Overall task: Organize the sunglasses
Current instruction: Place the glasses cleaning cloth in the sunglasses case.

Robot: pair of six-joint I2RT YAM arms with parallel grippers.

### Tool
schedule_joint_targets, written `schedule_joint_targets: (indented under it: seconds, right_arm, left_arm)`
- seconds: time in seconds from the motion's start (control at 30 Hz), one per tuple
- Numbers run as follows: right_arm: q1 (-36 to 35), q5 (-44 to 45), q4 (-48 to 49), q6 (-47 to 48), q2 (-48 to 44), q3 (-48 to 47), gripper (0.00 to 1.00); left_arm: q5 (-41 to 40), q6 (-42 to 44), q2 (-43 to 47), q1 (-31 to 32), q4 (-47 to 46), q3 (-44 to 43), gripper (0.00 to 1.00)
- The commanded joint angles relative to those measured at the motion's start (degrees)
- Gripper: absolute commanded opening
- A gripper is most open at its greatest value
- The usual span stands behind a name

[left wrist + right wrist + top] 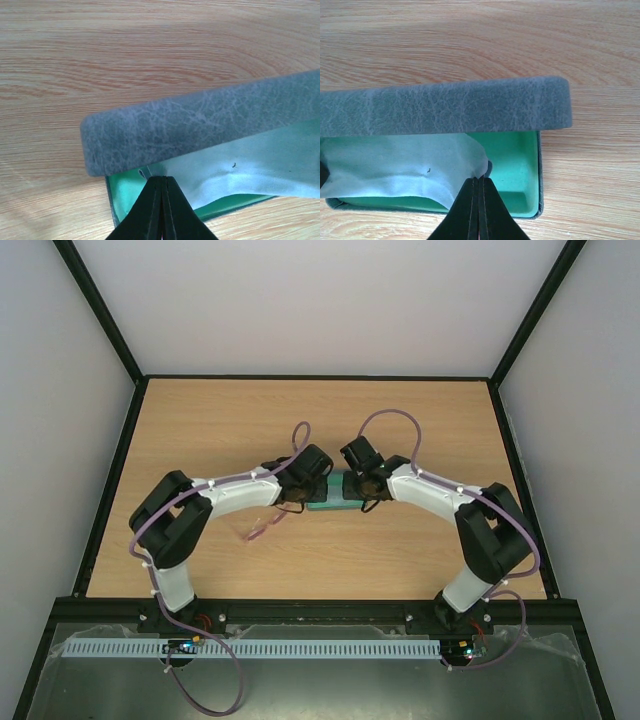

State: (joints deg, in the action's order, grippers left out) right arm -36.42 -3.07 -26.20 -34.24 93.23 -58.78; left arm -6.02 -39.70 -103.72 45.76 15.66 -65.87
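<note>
Both arms met over the open case [335, 502] at the middle of the tabletop [200, 420]. The left claw [161, 186] had its fingers pressed together at the 9 o'clock end of the cloth [250, 165]. The right claw [479, 184] was closed the same way at the cloth's 3 o'clock edge, so each appeared to pinch a corner. The cloth lay rumpled in the green tray [515, 170], under the raised grey lid [445, 107]. The sunglasses [262, 528] lay outside on the tabletop, at about 8 o'clock from the case and just beside the left forearm. The step looked like settling the cloth in the tray. Doing it well probably meant drawing the two corners gently apart toward 9 and 3 o'clock to smooth the folds and keeping low under the lid without nudging it shut. It also meant letting go only once the cloth sat flat inside the rim, leaving room for the sunglasses.
</note>
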Motion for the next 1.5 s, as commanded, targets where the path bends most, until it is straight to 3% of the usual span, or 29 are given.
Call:
schedule_joint_targets:
  seconds: [0.0,1.47]
  right_arm:
    - [0.4,0.7,0.7,1.0,1.3,-2.1,0.01]
    - [1.6,1.1,1.5,2.5,6.8,-2.7,0.01]
  left_arm:
    - [-1.2,0.8,-1.2,-0.6,-0.3,-1.2,0.02]
    - [-0.1,0.0,-4.5,-1.4,-4.2,3.2,0.02]
